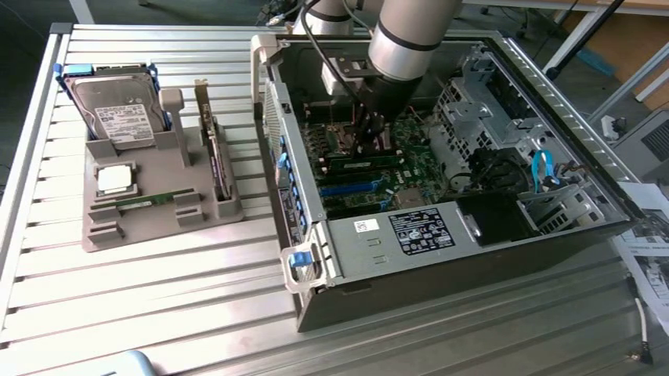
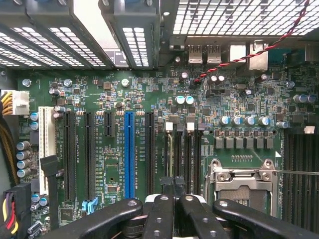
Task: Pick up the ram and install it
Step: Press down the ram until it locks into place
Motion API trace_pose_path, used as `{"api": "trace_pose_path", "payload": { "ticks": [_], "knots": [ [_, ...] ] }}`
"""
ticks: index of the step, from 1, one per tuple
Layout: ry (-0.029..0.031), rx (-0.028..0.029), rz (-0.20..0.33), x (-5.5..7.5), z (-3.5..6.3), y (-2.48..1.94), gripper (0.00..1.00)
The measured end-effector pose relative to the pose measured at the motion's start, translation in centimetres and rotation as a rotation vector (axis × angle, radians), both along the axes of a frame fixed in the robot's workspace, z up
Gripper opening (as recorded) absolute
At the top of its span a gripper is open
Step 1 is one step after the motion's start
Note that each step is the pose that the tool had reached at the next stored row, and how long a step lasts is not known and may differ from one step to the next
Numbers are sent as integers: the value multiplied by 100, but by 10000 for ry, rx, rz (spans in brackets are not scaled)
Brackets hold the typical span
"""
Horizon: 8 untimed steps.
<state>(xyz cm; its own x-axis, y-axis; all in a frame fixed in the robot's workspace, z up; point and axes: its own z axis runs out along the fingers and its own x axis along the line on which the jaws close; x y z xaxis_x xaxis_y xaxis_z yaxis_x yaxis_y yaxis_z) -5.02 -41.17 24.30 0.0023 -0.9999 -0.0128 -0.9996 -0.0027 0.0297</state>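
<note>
The ram [image 1: 361, 165] sits inside the open computer case [image 1: 460, 235], a thin green stick lying across the green board [image 1: 418, 168] at centre frame in the exterior view, directly under the jaws. Whether it is fully seated in its slot cannot be told. The jaws are pressed together, their tips at the ram's top edge; the gripper [image 1: 366, 149] hangs from the arm [image 1: 413, 39] that comes down from the upper middle of the frame. In the wrist view the gripper [image 2: 174, 191] shows at lower centre, fingers [image 2: 160, 214] closed side by side above the memory slots [image 2: 182, 149], with the blue slot [image 2: 129, 149] and the empty processor socket [image 2: 241, 181] to either side.

At the exterior view's left, a grey holder tray [image 1: 157, 207] rests on the slatted table [image 1: 157, 305], carrying a hard drive [image 1: 121, 110], a square silver chip [image 1: 115, 178] and an upright card [image 1: 215, 153].
</note>
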Motion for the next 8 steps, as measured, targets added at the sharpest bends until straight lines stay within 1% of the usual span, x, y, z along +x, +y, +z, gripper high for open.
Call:
{"api": "trace_pose_path", "payload": {
  "ticks": [8],
  "knots": [
    [1, 2, 0, 0, -6, -24, 10]
  ]
}}
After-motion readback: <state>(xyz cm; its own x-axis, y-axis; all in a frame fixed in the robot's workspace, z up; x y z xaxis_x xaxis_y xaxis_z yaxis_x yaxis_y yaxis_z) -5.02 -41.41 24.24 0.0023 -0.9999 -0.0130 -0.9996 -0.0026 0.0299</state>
